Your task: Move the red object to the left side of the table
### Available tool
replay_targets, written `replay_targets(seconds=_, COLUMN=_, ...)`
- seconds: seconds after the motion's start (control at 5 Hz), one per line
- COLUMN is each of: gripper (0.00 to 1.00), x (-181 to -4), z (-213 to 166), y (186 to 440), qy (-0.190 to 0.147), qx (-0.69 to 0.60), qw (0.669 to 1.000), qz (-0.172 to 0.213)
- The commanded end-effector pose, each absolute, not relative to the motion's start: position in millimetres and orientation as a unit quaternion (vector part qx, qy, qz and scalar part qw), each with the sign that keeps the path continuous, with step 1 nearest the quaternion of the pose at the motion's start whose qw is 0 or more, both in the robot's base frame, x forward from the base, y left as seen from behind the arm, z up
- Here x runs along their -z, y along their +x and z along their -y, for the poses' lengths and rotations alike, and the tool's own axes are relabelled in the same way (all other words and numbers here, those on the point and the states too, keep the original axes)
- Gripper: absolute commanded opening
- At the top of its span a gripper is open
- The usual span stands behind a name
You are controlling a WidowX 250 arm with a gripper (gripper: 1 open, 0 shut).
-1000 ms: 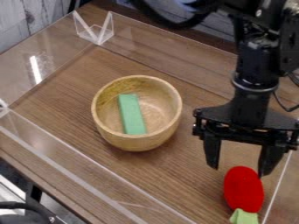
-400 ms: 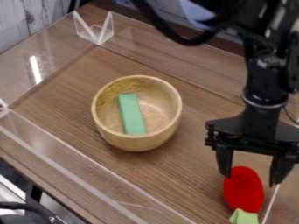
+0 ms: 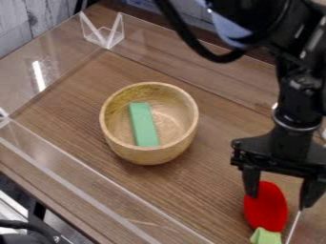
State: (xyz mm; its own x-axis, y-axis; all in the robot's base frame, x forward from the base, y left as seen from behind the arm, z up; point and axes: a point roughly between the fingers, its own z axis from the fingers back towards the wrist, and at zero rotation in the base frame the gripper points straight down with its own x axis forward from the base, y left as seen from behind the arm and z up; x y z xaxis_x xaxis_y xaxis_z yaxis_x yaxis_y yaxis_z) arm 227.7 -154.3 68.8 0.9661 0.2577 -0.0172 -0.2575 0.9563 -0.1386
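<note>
Inspection made from the room, with the light wooden round bowl (image 3: pixel 149 150) as landmark. Finding one: over the last second the black robot gripper (image 3: pixel 279 197) has shifted rightward in the camera view, away from the bowl, and its near finger now overlaps the upper part of the bright-red oblong toy vegetable (image 3: pixel 265 211). The toy shows no clear displacement; it lies below and to the right of the bowl, well apart from it, near the low clear acrylic wall.

State of the gripper: jaws spread wide, nothing held. One finger is at the toy's bowl-facing side, the other beyond its opposite side. Whether either finger touches it cannot be told.

Assessment: this reads as alignment before a grasp, with the transfer itself outstanding. The next move would be to settle the fingers along both flanks and close. The finger nearer the bowl may come down on the rounded top rather than beside it, and could push the toy towards the wall.

Orientation: the toy lies on the brown wood-grain tabletop (image 3: pixel 76 110), its long axis running roughly up and down the view, alongside the bowl's side rather than towards it. The pale green stub (image 3: pixel 265 236) points to the bottom edge, away from the bowl; the rounded red end lies under the gripper.
</note>
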Motion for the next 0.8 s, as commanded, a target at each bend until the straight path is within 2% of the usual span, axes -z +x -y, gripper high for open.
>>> replay_targets(seconds=0.0, gripper=1.0, x=-82.2, z=153.0, y=230.0, qy=-0.078, qx=-0.153, qw=0.985, qz=0.03)
replay_targets(seconds=0.6, gripper=1.0, x=-82.5, z=155.8, y=230.9, qy=-0.06, qx=-0.197, qw=0.978, qz=0.039)
